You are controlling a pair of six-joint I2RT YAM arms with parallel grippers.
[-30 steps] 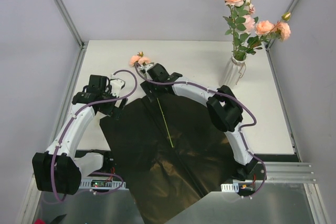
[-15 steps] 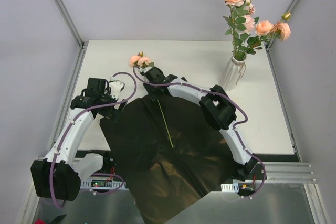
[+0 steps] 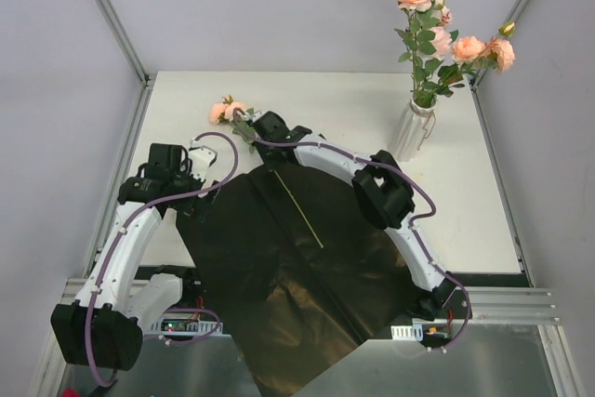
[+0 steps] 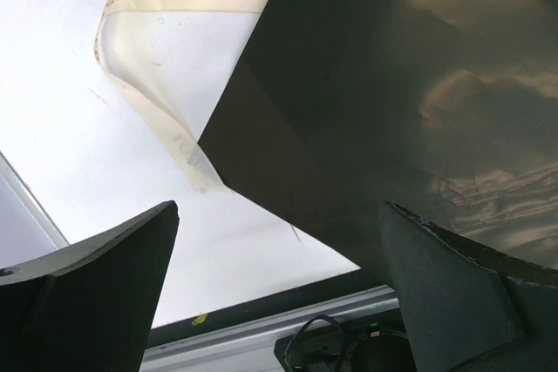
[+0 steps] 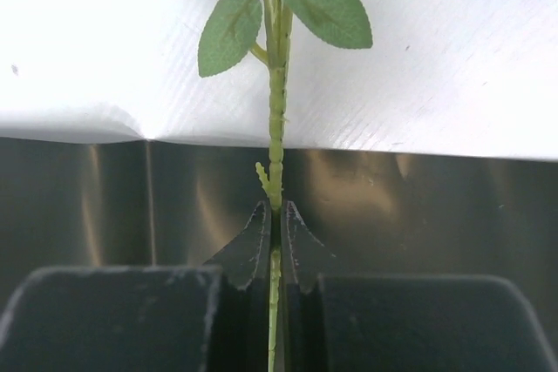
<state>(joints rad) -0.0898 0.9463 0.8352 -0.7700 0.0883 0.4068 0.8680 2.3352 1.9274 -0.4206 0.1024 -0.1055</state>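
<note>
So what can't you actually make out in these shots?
Right wrist view: the flower stem in the right end effector runs past the top edge, so its bloom is cut off.
Left wrist view: the ribbon slips under the black sheet, which hides its ends.
Top view: the right end effector's grip point is covered by its own wrist.

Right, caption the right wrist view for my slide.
Right pincer shut on a green flower stem, over dark wrapping sheet and white table.
</note>
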